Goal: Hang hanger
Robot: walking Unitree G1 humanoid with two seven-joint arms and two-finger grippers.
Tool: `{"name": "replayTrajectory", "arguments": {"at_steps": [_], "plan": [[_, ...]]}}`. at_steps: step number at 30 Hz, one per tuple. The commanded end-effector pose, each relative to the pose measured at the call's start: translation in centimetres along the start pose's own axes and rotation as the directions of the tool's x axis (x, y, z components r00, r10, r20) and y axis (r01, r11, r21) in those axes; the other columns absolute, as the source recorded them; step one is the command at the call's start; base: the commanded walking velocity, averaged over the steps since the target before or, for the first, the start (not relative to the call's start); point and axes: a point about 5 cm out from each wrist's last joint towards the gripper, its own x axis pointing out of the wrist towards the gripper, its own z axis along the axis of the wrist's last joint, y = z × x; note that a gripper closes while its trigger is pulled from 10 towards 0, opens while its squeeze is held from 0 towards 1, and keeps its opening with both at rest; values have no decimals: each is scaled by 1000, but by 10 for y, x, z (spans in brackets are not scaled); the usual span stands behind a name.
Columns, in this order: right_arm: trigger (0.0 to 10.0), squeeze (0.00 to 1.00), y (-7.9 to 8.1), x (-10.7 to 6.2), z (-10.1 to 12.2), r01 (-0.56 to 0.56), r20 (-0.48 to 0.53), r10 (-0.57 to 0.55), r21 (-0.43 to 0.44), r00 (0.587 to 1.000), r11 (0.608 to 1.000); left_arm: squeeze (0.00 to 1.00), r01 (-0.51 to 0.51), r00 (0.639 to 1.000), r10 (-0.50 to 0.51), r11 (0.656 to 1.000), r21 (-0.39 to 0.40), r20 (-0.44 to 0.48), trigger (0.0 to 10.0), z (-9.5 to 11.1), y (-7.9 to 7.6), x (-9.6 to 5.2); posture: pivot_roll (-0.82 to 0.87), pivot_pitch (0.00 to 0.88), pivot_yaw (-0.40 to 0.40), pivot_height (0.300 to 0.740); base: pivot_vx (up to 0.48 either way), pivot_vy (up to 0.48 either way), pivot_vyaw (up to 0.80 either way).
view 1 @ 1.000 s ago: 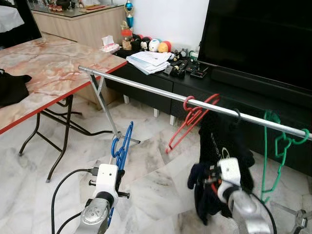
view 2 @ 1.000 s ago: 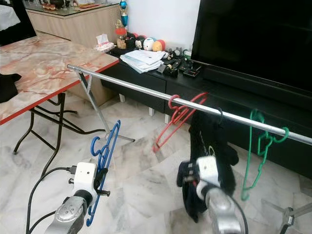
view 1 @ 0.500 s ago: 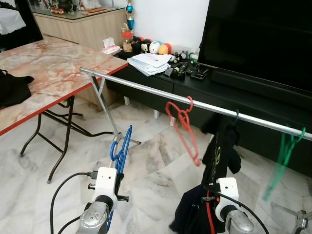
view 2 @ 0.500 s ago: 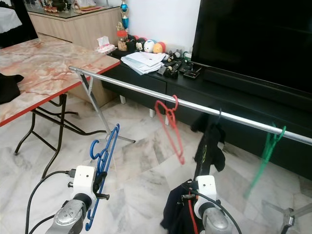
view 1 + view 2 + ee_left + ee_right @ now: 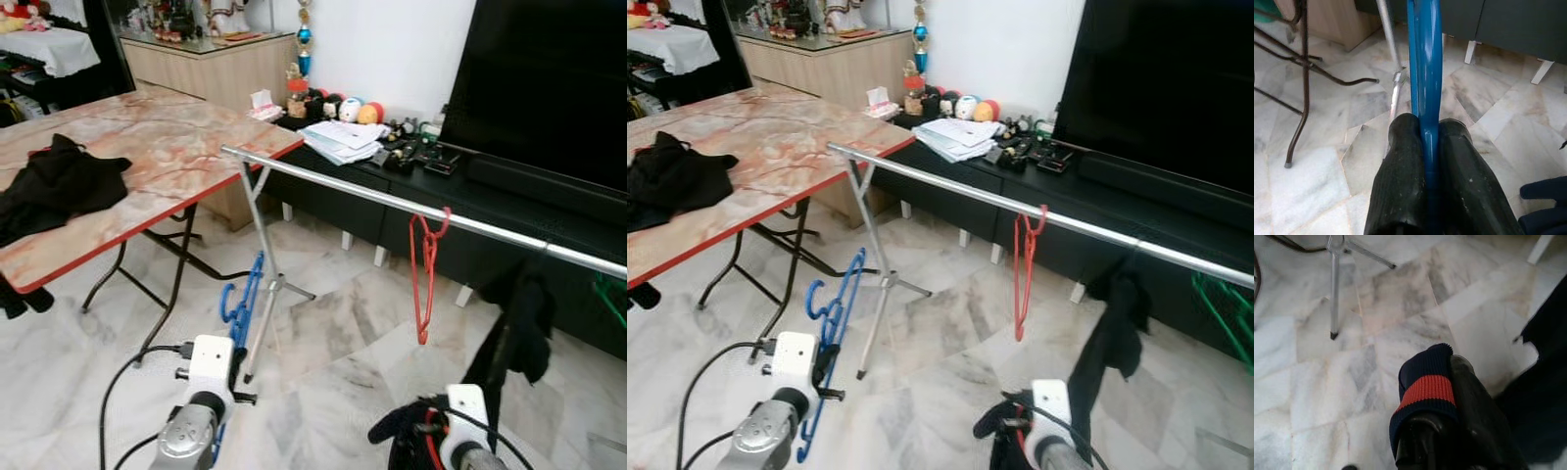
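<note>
Blue hanger [image 5: 242, 299] is held upright at the left, pinched between the pressed-together fingers [image 5: 1400, 191] of the left gripper [image 5: 1425, 147], low down and well below the silver rail [image 5: 392, 201]. Beyond it, a marble-topped table [image 5: 176, 157] with a black cloth [image 5: 59, 181] is seen at the far left. Along the rail, toward the right, a red hanger [image 5: 426, 269] is hung, then a dark garment [image 5: 519, 318], with a green hanger [image 5: 1225, 308] at the far right edge. The right gripper [image 5: 1442, 396] is closed on a navy cuff with a red stripe [image 5: 1425, 391], low on the right.

The blue hanger's hook could be knocked against the rail's underside or the stand's leg [image 5: 260, 284] while being raised, since it is judged to start near that leg. A thin grip could let it twist. The garment could be dragged off by the right gripper's pull.
</note>
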Motion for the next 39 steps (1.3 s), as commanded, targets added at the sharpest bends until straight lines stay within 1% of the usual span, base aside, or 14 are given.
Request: {"name": "replayTrajectory", "arguments": {"at_steps": [1,4,7,8,12,17,21,26,27,30,34,39], "plan": [[10000,0,0,2,6,10,18,-10,6,1000,1000,0,0,1000,0,1000,-15,-4,10000,1,2,0,-45,0,43,740,0,341,0],[10000,0,-1,1,-1,30,-15,-30,26,999,999,0,8,1000,-8,1000,-20,-6,10000,1,2,1,-44,7,47,740,0,339,-800],[10000,0,1,2,-2,32,-23,-31,28,999,999,0,11,1000,-11,1000,-19,-7,10000,1,2,1,-45,10,49,740,0,337,-800],[10000,0,1,2,-3,31,-26,-30,28,999,999,0,12,1000,-12,1000,-20,-8,10000,1,2,0,-44,10,49,740,0,-472,-800],[10000,0,7,3,-4,35,-35,-34,24,999,999,0,21,1000,-21,1000,-13,-7,10000,1,2,0,-41,13,50,740,0,0,-800],[10000,0,9,4,-3,37,-35,-36,28,999,999,0,21,1000,-21,1000,-10,-8,10000,1,3,0,-40,16,52,740,0,0,-800],[10000,0,9,4,-3,41,-34,-40,29,999,999,0,26,1000,-26,1000,-15,-5,10000,1,3,-1,-38,16,53,740,0,0,-800],[10000,0,5,3,-2,48,-31,-47,30,998,998,0,22,1000,-23,1000,-12,-7,10000,1,3,-1,-38,17,52,740,0,0,-800],[10000,0,5,3,-1,47,-28,-46,27,999,999,0,17,1000,-17,1000,-22,-12,10000,0,4,-1,-38,17,53,740,0,0,-800],[10000,0,4,4,2,45,-15,-44,15,999,999,0,10,1000,-10,999,-33,-13,10000,0,5,0,-38,16,53,740,0,470,-800],[10000,0,6,5,8,34,24,-35,26,999,999,0,14,1000,-15,1000,-24,-11,10000,1,4,0,-38,17,54,740,0,480,0],[10000,0,5,5,11,25,46,-26,23,999,999,0,15,1000,-15,1000,-24,-12,10000,1,5,0,-38,17,55,740,0,480,0]]}}
